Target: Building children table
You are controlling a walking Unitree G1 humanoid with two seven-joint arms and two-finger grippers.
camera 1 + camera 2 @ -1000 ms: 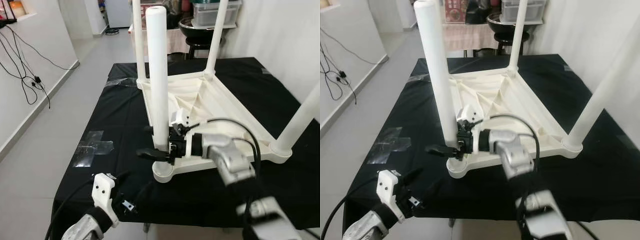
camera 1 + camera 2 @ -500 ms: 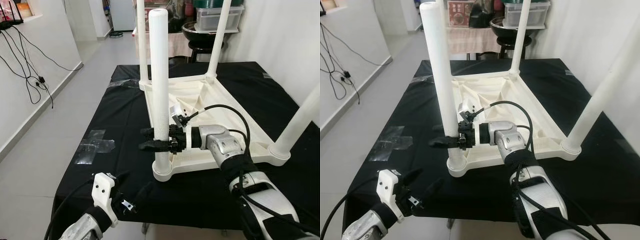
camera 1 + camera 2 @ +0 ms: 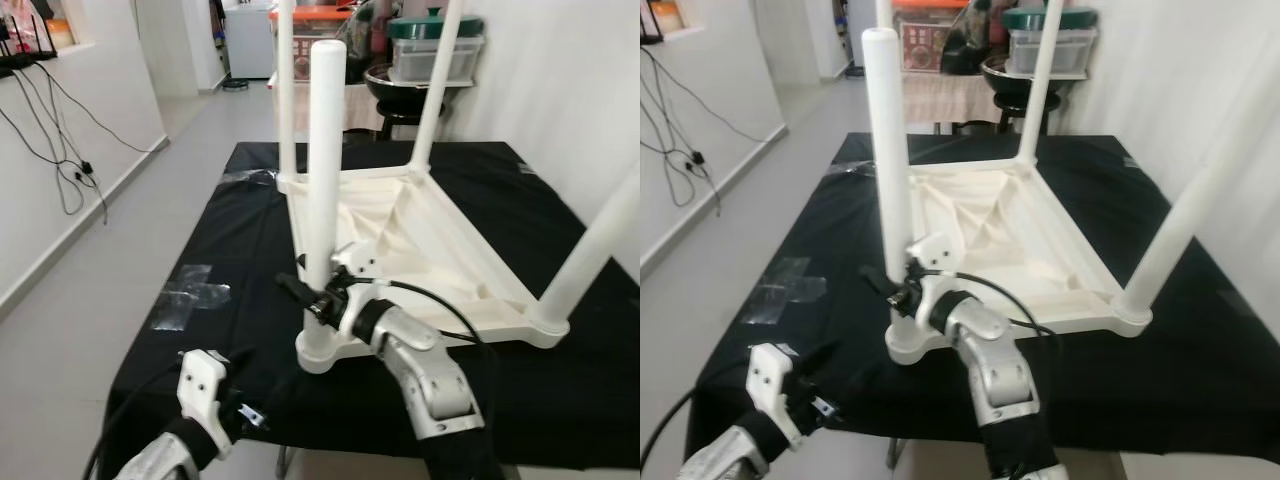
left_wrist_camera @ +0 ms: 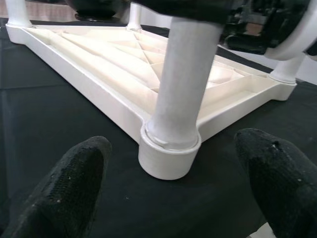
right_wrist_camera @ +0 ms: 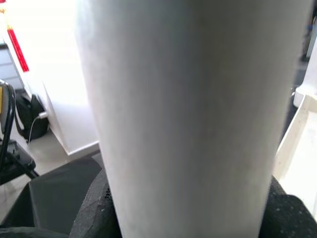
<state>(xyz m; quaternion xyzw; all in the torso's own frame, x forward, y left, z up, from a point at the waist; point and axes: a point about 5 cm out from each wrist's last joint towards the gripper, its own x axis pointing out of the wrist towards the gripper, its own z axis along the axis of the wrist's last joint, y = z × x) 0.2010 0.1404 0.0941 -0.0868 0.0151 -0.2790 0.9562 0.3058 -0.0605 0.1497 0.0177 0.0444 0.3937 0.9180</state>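
1. Tabletop (image 3: 420, 235) of white plastic lies upside down on a black cloth (image 3: 220, 250) that covers a work table, its ribbed underside facing up.
2. Four white tubular legs stand upright in its corner sockets; the near-left leg (image 3: 325, 170) rises from the round socket (image 3: 322, 350) at the corner closest to the robot.
3. Right gripper (image 3: 305, 295) reaches in low on that near-left leg, just above the socket, and its black fingers (image 5: 94, 213) pinch the tube from either side, with the leg (image 5: 188, 114) pressed between them in the right wrist view.
4. Left gripper (image 4: 173, 193) hovers low at the table's near edge, just short of the same corner, with its two black fingers (image 4: 64, 183) spread wide apart and nothing between them but the socket further off.
5. Clear tape patches (image 3: 185, 295) are stuck on the cloth to the left of the tabletop.
6. Black cables (image 3: 60, 150) hang on the white wall at far left, and what looks like lidded storage containers (image 3: 435, 45), somewhat blurred, sits behind the table.
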